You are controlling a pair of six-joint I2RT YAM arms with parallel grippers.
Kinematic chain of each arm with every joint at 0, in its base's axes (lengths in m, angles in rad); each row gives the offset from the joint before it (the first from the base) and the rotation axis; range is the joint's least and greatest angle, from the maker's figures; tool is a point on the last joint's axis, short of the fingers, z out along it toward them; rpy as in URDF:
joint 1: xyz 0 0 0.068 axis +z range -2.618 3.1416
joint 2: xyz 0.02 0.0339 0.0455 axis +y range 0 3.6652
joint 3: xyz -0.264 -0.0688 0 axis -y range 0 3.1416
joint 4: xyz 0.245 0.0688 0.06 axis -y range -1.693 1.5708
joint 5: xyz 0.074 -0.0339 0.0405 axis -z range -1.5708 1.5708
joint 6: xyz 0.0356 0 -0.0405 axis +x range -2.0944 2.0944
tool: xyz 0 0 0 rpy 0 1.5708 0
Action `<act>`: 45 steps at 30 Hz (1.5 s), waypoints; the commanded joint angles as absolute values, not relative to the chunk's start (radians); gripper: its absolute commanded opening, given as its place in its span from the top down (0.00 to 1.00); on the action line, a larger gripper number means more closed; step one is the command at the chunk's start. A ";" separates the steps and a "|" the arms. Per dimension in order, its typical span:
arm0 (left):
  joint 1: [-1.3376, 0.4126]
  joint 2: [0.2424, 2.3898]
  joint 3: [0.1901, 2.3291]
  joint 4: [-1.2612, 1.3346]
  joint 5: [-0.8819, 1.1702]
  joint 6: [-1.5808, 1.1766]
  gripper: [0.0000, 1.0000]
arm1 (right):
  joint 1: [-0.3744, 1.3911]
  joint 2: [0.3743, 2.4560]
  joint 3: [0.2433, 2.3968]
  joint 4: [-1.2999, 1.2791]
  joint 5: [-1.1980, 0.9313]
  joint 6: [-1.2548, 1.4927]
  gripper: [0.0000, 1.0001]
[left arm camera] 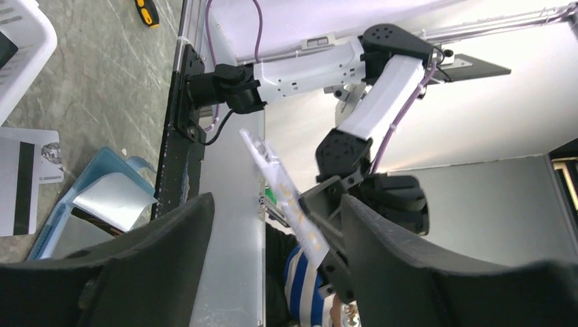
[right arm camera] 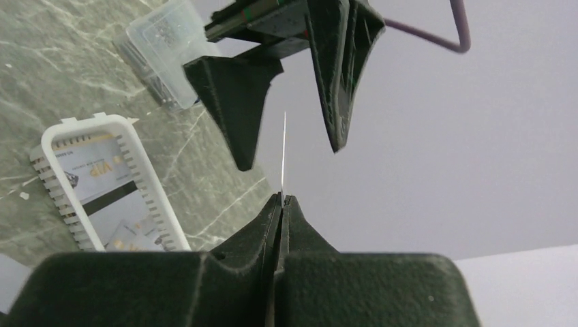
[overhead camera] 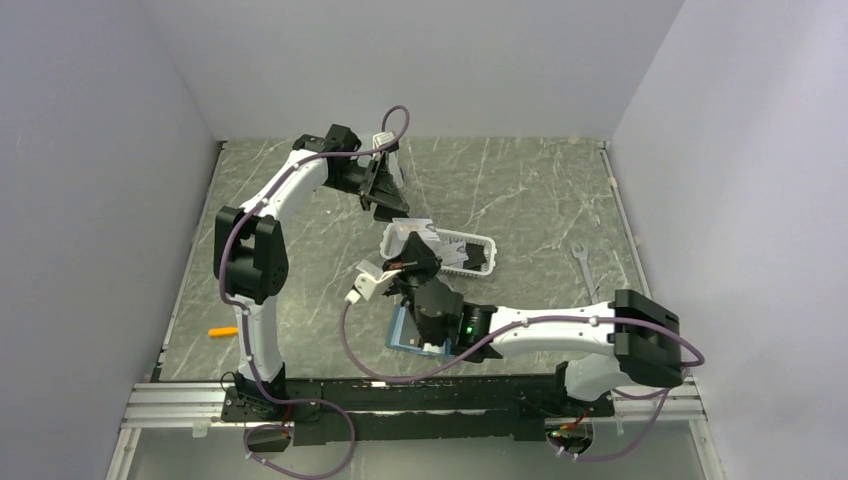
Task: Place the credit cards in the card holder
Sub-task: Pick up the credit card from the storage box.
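My right gripper is shut on one edge of a pale credit card and holds it roughly flat above the table. My left gripper is open, with its fingers on either side of the card's opposite edge and not touching it. The card shows gold print. The teal card holder lies open under the right arm, with a silvery card at its slot. Another pale card with a black stripe lies beside it.
A white slatted basket holds several more cards. A clear compartment box stands at the back. A wrench lies to the right and an orange-handled tool to the left.
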State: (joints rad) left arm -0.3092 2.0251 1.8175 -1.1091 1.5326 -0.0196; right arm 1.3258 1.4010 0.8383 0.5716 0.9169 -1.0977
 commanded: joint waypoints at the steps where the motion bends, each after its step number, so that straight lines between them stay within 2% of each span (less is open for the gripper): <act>1: -0.306 2.028 1.869 -1.136 1.695 0.018 0.33 | 1.340 1.469 0.847 0.817 0.950 -1.306 1.00; 3: -0.303 2.027 1.874 -1.140 1.702 0.027 0.40 | 1.345 1.496 0.838 0.884 0.945 -1.367 1.00; 11: -0.295 2.020 1.908 -1.159 1.698 0.048 0.41 | 1.360 1.568 0.853 0.965 0.926 -1.453 1.00; 22: -0.279 2.016 1.889 -1.164 1.690 0.065 0.52 | 1.358 1.709 0.804 1.285 0.942 -1.735 1.00; 36: -0.282 1.962 1.842 -1.175 1.568 0.083 0.65 | 1.329 1.692 0.845 1.170 0.916 -1.705 1.00; 39: -0.286 1.954 1.844 -1.189 1.544 0.096 0.75 | 1.329 1.710 0.844 1.211 0.918 -1.733 1.00; 42: -0.287 1.947 1.851 -1.206 1.514 0.108 0.93 | 1.326 1.695 0.845 1.162 0.917 -1.707 1.00; 45: -0.289 1.938 1.862 -1.230 1.489 0.132 1.00 | 1.313 1.689 0.847 1.141 0.921 -1.702 1.00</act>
State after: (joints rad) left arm -0.2825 2.0155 1.8385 -1.1873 1.5051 0.0845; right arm 1.3293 1.7222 0.8104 1.1511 0.9161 -1.7199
